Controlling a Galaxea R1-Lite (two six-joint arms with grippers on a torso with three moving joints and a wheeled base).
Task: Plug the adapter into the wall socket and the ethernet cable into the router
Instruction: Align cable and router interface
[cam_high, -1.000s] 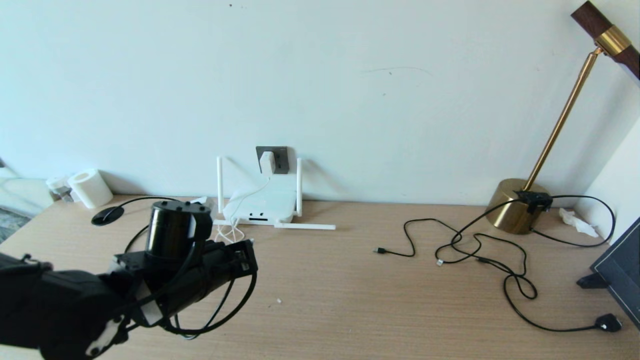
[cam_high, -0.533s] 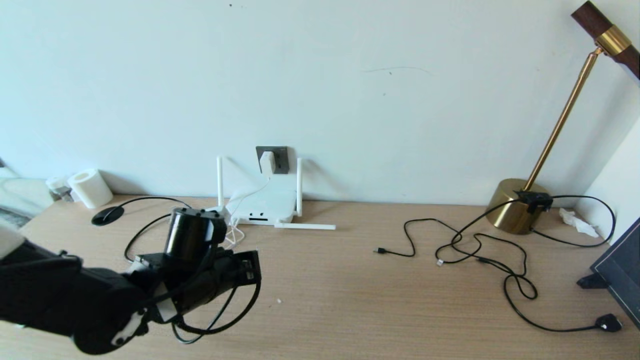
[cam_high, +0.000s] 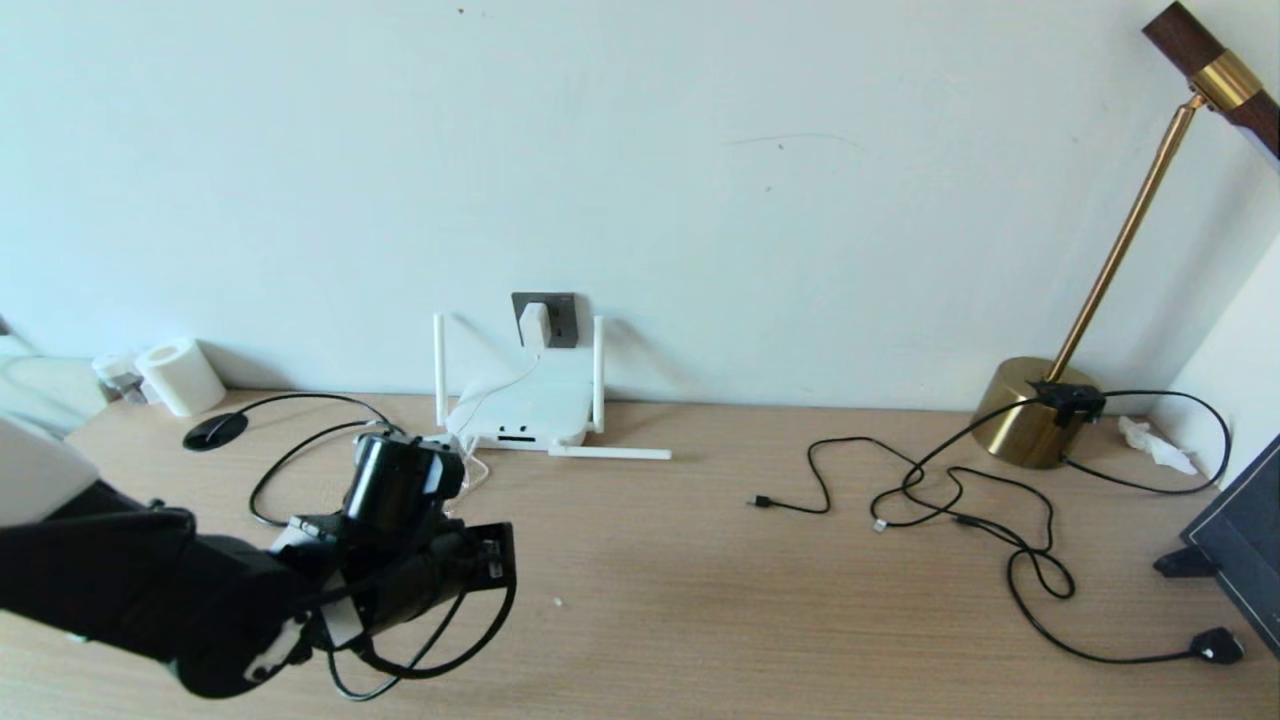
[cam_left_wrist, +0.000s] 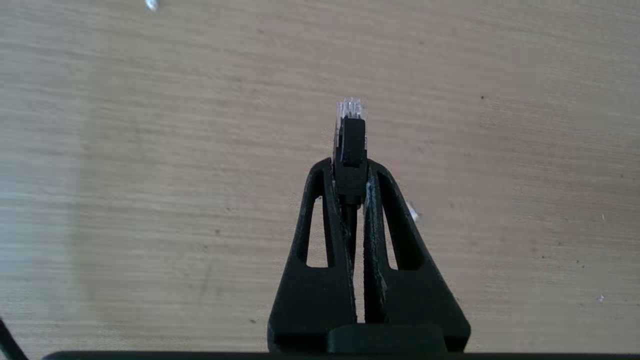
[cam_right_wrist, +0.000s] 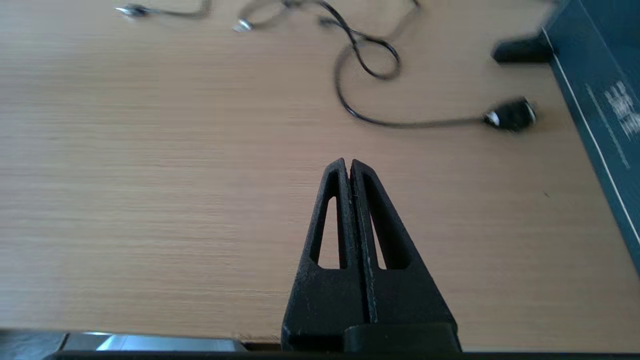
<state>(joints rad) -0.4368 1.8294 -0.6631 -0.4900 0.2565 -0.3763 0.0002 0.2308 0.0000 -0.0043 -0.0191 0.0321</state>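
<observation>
1. Head view: adapter (cam_high: 534, 325) sits seated in the wall socket (cam_high: 556, 318), so that step appears done. The router (cam_high: 523, 412) stands on the desk (cam_high: 700, 560) below it. The left gripper (cam_high: 490, 560) hovers over the desk, short of the router.
2. Left wrist view: the left gripper (cam_left_wrist: 351, 170) is clamped on the ethernet cable (cam_left_wrist: 351, 145), clear tip pointing forward. Insertion into the router remains.
3. Right wrist view: the right gripper (cam_right_wrist: 349, 167) is idle above the desk, fingers pressed together, holding nothing.
</observation>
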